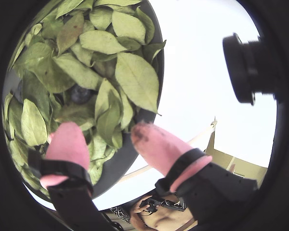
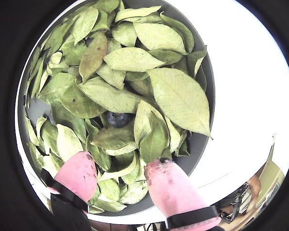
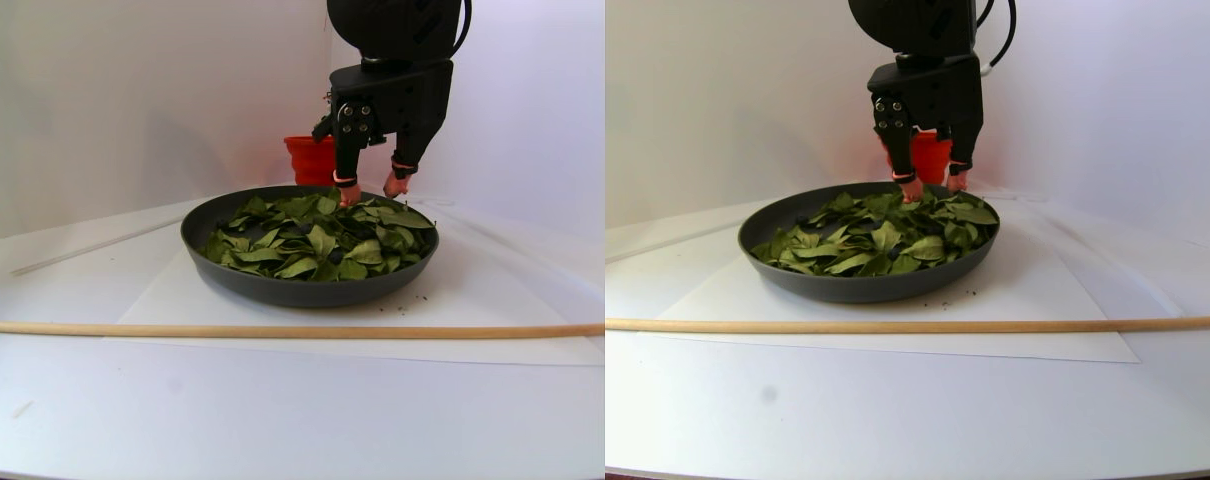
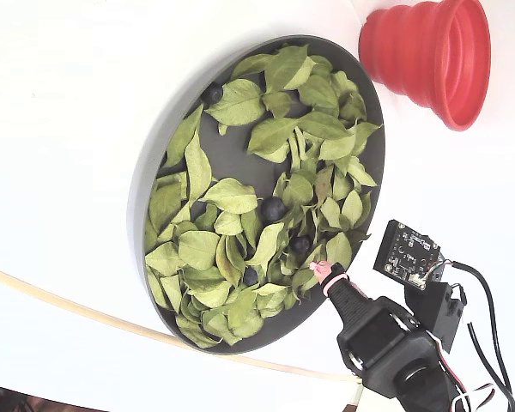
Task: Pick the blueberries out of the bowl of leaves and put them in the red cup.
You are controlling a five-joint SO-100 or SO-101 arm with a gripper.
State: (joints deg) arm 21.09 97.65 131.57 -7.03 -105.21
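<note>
A white tabletop point(image 4: 86, 103) carries the dark bowl point(image 4: 240, 335) of leaves point(image 2: 178, 96), the red cup point(image 4: 429, 56) beyond its rim. The gripper point(image 2: 120, 173) hangs spread over a half-buried blueberry point(image 2: 118, 119), seemingly empty. Small, soft and apt to roll, it wants a gentle pinch across its middle.

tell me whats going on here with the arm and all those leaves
A single robot arm is working over a dark bowl full of dry green leaves. Its pink-tipped gripper hangs open at the bowl's edge, fingertips down among the leaves, holding nothing. One blueberry lies just ahead between the fingers, and a few more show among the leaves in the fixed view. The red cup stands beside the bowl.
</note>
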